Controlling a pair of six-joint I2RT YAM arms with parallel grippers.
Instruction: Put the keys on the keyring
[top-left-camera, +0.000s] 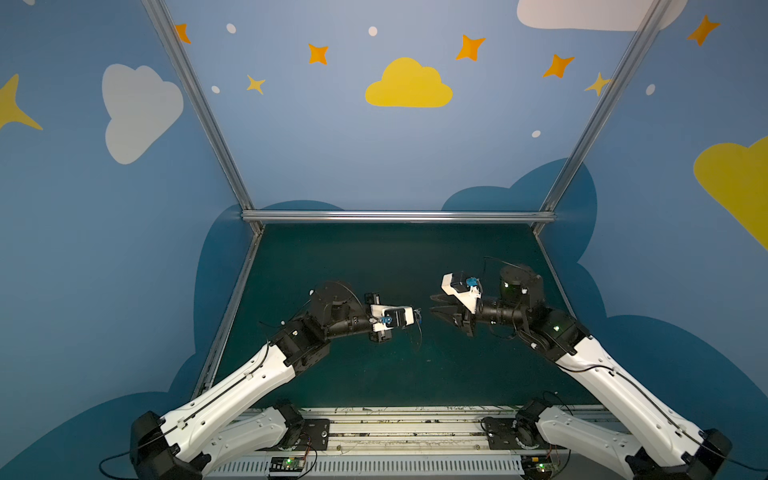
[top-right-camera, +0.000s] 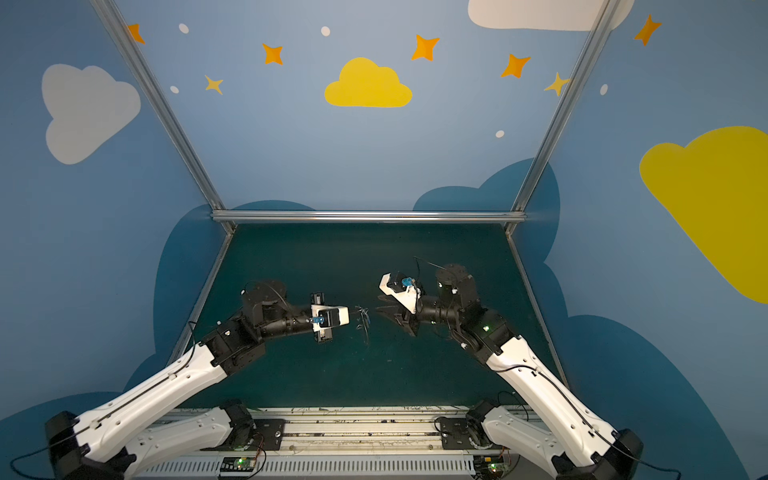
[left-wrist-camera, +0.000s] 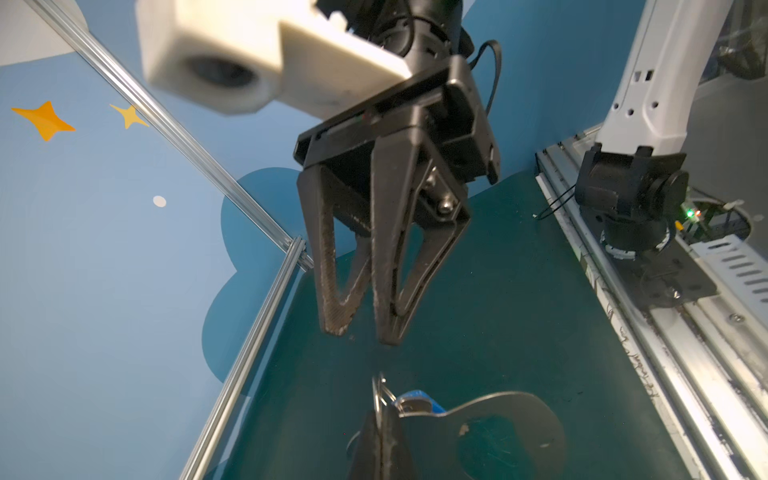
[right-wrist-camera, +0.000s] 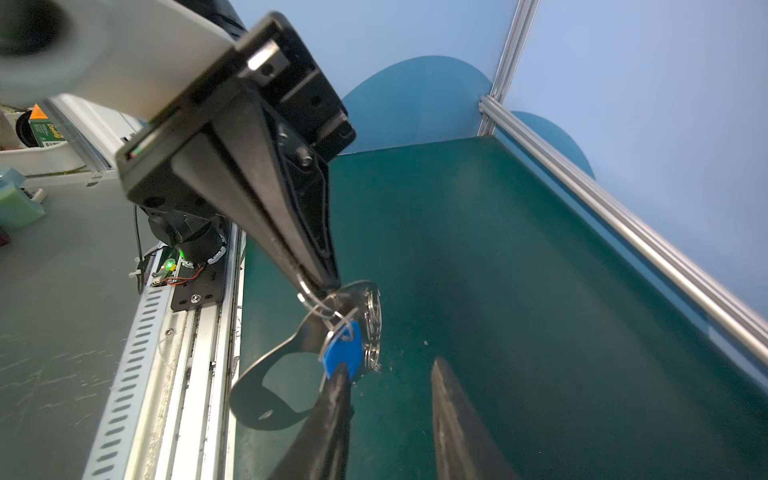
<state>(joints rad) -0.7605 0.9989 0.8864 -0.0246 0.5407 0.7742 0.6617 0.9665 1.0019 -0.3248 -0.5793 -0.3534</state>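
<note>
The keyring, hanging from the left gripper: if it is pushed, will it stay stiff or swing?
The keyring plate itself looks like flat, rigid metal, so probably no bending. It hangs by a thin wire ring pinched in the left gripper, so a push would likely swing or twist it.

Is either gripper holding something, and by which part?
The left gripper pinches the keyring by a small wire ring; the right gripper is open, holding nothing.
</note>
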